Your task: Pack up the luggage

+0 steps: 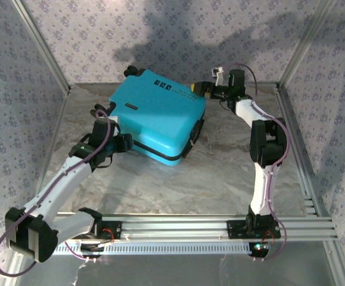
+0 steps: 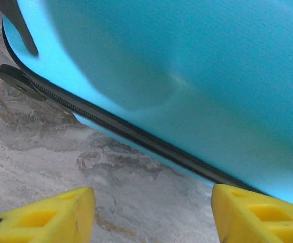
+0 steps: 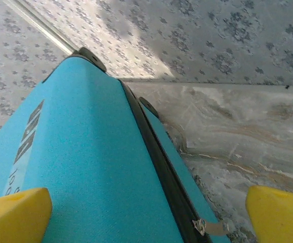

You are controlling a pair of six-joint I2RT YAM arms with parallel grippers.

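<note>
The luggage (image 1: 157,116), a turquoise hard-shell suitcase, lies flat and closed on the marble table, its label stickers (image 1: 161,85) facing up. My left gripper (image 1: 124,143) is at its near-left edge, open. In the left wrist view the yellow fingers (image 2: 60,212) are wide apart over bare table, and the left gripper (image 2: 151,205) sits just short of the black zipper band (image 2: 136,132) of the luggage (image 2: 186,66). My right gripper (image 1: 199,88) is at the far-right corner. It (image 3: 149,205) is open wide and straddles the zipper edge of the luggage (image 3: 85,167), near a metal zipper pull (image 3: 207,227).
Patterned walls close in the back and both sides. An aluminium rail (image 1: 178,229) runs along the near edge, and another (image 1: 297,143) along the right. Bare marble table (image 1: 178,190) stretches between the suitcase and the arm bases.
</note>
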